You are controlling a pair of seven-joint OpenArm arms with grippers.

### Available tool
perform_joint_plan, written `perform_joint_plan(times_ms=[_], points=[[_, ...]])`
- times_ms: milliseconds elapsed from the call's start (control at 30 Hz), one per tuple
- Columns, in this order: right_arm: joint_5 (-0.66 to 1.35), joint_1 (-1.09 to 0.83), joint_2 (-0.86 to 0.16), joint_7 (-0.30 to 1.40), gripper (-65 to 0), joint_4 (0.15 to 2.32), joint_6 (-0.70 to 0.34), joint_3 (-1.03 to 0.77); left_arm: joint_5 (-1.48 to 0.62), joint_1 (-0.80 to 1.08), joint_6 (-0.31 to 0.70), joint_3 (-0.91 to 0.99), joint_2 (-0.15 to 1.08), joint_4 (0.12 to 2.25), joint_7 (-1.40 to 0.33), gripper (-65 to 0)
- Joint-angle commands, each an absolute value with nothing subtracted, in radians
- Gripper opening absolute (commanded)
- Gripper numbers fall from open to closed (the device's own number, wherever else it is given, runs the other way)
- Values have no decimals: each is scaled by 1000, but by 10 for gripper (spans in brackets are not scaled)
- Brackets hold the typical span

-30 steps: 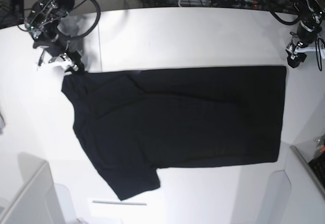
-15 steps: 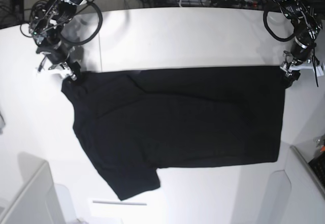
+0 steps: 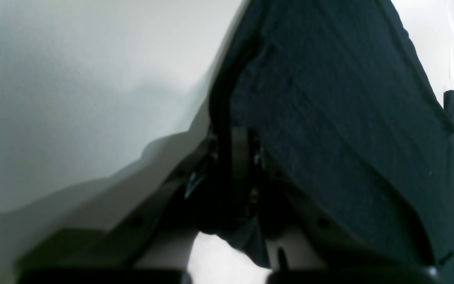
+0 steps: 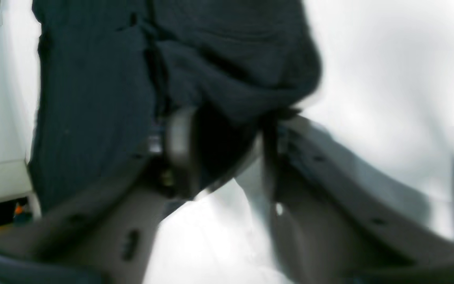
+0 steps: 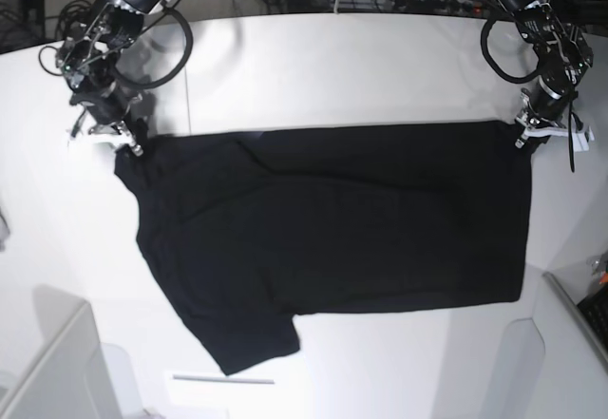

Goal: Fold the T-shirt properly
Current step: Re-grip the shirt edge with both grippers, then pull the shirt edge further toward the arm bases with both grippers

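In the left wrist view, the left gripper [image 3: 239,157] is seen pressed together on a corner of the black T-shirt [image 3: 329,118], a fold of hem cloth being pinched between its dark fingers [image 3: 238,150]; a second ago this gripper was standing off the cloth, clear of the corner. In the right wrist view, much blurred, the right gripper [image 4: 223,150] is set astride the bunched shoulder edge of the shirt, cloth being gathered between its jaws. A gap is still shown there, so whether the cloth is yet gripped cannot be told.

In the base view the T-shirt [image 5: 332,229] is laid flat across the middle of the white table [image 5: 313,67], plain black side up, with one sleeve [image 5: 242,338] splayed toward 7 o'clock. The right gripper [image 5: 119,134] is placed on the far corner at 10 o'clock, where a second ago it already was. The left gripper [image 5: 528,134] is brought down onto the far corner at 2 o'clock.

The change is judged to mean that both far corners are being taken, so the far edge can probably be lifted and pulled toward 12 o'clock. The shirt is already folded in half lengthwise.
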State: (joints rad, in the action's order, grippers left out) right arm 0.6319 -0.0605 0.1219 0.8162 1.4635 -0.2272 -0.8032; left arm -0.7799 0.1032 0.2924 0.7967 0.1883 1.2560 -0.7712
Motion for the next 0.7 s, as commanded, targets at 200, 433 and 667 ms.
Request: perform_joint_plan(times_ms=[200, 433, 667], points=[[625, -64, 119, 796, -650, 1498, -219, -814, -745, 113, 278, 792, 202, 1268, -816, -650], [625, -154, 120, 809, -650, 1620, -219, -805, -753, 183, 278, 757, 265, 1276, -817, -650], [627, -237, 122, 889, -650, 1702, -220, -814, -754, 288, 278, 743, 271, 1371, -817, -650]])
